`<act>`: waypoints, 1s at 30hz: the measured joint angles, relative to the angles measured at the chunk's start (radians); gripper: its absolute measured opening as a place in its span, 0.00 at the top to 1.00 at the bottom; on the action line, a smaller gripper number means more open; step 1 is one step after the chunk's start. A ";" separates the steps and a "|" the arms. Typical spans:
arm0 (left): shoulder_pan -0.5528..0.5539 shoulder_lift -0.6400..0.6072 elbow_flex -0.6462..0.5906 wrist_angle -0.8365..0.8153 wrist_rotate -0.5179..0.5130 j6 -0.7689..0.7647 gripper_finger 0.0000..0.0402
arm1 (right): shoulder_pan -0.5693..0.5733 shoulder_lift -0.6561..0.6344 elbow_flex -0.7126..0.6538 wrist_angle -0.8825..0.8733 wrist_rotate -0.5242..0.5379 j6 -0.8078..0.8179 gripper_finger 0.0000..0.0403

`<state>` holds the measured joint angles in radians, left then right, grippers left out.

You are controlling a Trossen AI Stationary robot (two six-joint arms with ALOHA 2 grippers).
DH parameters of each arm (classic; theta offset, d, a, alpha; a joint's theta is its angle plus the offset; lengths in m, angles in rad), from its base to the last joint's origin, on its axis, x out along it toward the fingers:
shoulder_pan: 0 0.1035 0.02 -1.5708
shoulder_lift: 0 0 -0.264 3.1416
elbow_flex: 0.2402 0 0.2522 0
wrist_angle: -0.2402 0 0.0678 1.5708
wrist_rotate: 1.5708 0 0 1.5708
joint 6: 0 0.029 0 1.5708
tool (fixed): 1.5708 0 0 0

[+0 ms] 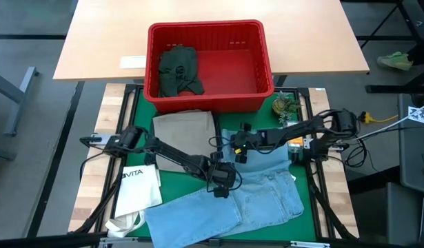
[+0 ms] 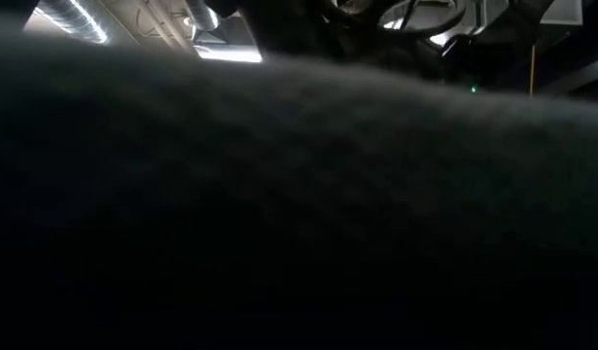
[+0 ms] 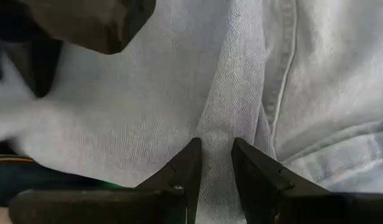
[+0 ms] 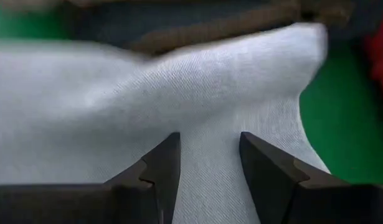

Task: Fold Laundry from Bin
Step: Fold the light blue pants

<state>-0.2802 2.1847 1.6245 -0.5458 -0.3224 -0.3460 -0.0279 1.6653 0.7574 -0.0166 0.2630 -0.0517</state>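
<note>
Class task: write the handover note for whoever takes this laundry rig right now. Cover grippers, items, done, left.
Left gripper: shut on a fold of the light jeans, mid-mat.
Right gripper: open over the jeans' upper edge.
Red bin: behind the mat, dark green garment inside.
Tan trousers: folded on the mat in front of the bin.
Done: tan trousers folded.
Left: finish folding the jeans, then the green garment.

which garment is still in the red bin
The dark green piece, bunched at the left end of the bin; the tan trousers and light blue jeans lie on the table.
</note>
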 joint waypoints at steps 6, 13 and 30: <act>-0.016 0.006 0.001 0.006 -0.006 -0.014 0.79 | -0.041 0.032 0.005 -0.069 -0.012 0.101 0.59; -0.022 0.006 0.000 0.005 -0.002 -0.019 0.79 | -0.089 0.013 0.002 -0.078 -0.031 0.103 0.59; -0.027 -0.033 -0.004 -0.015 0.032 -0.048 0.79 | -0.165 -0.110 -0.004 -0.053 -0.010 0.043 0.59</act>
<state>-0.3073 2.1517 1.6209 -0.5605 -0.2904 -0.3938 -0.1925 1.5552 0.7536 -0.0700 0.2534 -0.0083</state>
